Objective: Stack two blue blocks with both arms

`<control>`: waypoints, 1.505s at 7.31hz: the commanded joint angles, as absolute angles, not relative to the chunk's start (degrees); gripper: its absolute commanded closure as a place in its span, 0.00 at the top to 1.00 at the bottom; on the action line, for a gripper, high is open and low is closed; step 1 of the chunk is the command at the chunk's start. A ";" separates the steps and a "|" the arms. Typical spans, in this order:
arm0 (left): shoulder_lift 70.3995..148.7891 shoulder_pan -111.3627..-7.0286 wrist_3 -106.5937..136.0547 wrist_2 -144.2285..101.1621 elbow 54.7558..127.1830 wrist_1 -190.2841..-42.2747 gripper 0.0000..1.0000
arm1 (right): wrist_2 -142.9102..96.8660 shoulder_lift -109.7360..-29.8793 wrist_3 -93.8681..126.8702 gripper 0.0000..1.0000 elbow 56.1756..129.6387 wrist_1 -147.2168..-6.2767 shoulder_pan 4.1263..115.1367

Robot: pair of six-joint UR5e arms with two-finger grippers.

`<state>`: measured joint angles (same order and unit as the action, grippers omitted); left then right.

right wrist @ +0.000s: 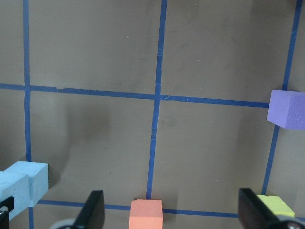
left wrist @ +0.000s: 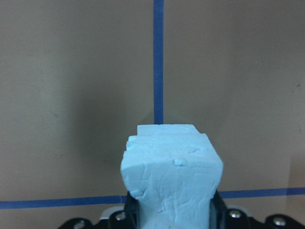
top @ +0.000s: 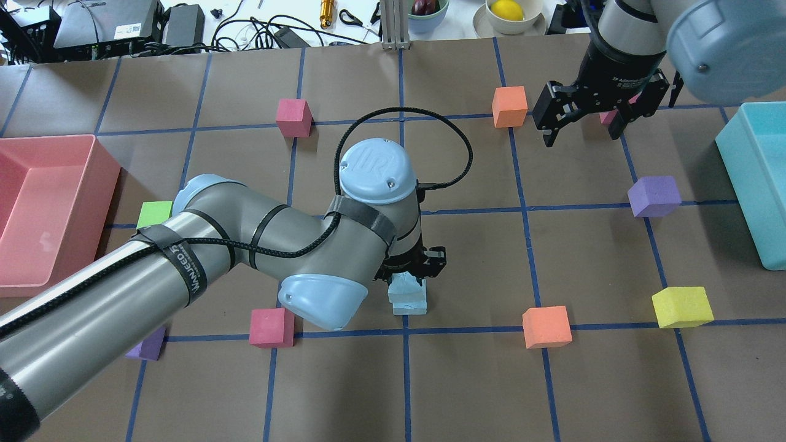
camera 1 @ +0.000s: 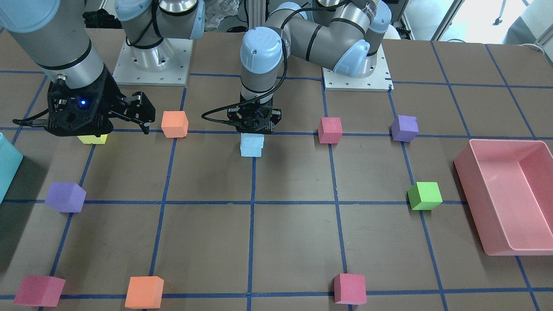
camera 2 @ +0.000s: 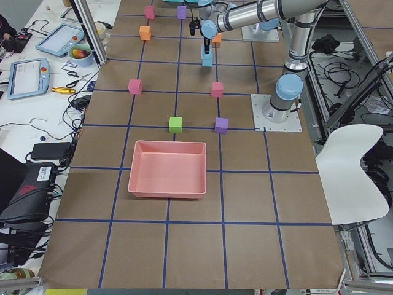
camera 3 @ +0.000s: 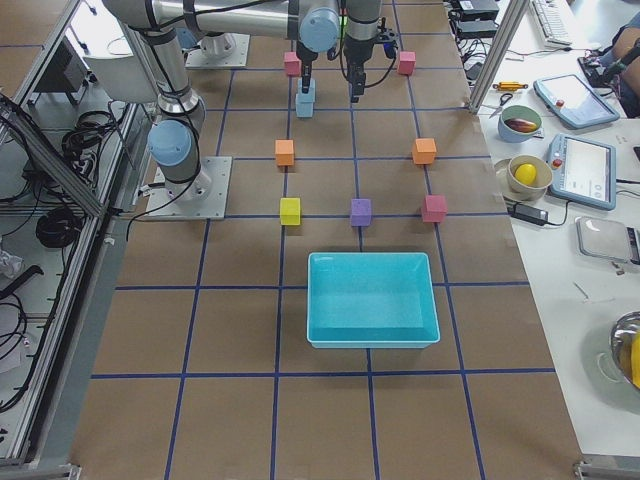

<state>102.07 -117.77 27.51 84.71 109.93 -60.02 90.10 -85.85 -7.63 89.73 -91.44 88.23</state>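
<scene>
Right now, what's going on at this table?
The left claw is shut on the upper blue block, which sits on the lower blue block, slightly offset, near the middle of the table. The right claw hangs open and empty near an orange cube. Stack looks made, not yet released.

Left arm (top: 110, 288) and right arm (camera 1: 56, 47): silver-grey tubes with light blue round joint caps (top: 374, 172), which carry an embossed UR logo and small screws. A black braided cable (top: 457, 144) runs along the left arm, bound by black straps (top: 184, 270) with white lettering. Each arm is mounted on a square bare-metal base plate (camera 1: 151, 75) with bolt holes. Left end effector (camera 1: 254, 129) and right end effector (top: 581, 136): black, two-fingered, skeletal frames. A blue LED (camera 1: 83, 103) is lit on the right one.
</scene>
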 commanded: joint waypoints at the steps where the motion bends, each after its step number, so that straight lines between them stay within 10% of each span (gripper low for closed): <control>1: 101.51 -117.77 27.42 84.73 109.95 -60.20 0.00 | 90.17 -86.92 -8.96 1.00 89.82 -90.53 88.15; 4: 103.09 -117.86 27.51 84.46 109.95 -60.29 0.00 | 90.09 -87.10 -7.91 1.00 89.91 -90.62 88.50; 5: 103.44 -117.86 27.51 84.46 109.95 -60.29 0.66 | 89.83 -87.27 -4.78 1.00 89.91 -90.88 88.68; 6: 103.45 -117.86 27.60 84.46 110.04 -60.29 0.85 | 89.65 -87.36 -3.53 1.00 90.00 -90.70 88.77; 11: 95.21 -112.89 21.14 84.11 105.31 -66.05 1.00 | 90.09 -87.19 -4.22 1.00 90.09 -90.70 88.68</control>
